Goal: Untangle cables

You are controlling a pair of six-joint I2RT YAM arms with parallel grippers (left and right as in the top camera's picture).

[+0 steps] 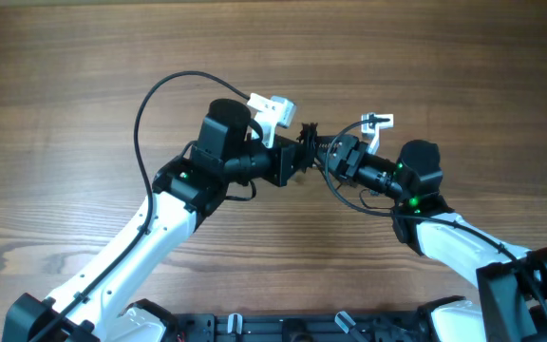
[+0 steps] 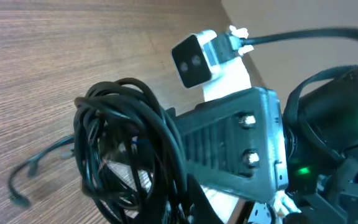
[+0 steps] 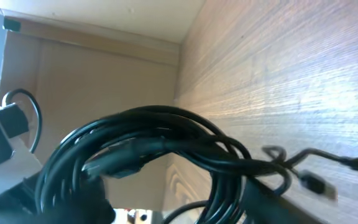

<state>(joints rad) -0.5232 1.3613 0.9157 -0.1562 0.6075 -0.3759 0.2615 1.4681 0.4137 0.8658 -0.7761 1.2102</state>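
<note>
The cables (image 1: 309,139) are a small knotted black coil held above the table's middle, between both arms. My left gripper (image 1: 299,160) is shut on the coil from the left. My right gripper (image 1: 324,152) is open at it from the right, fingertips well apart. In the left wrist view the coil (image 2: 120,146) hangs in front of the right gripper's body, and a loose strand with a plug end (image 2: 22,182) trails over the wood. In the right wrist view the coil (image 3: 154,146) fills the frame and loose plug ends (image 3: 316,182) hang above the table.
The wooden table (image 1: 84,57) spreads on all sides. A thick black arm wire (image 1: 143,112) loops out to the left of the left arm, and another (image 1: 351,201) sags under the right wrist. The white wrist cameras (image 1: 272,109) stand above the grippers.
</note>
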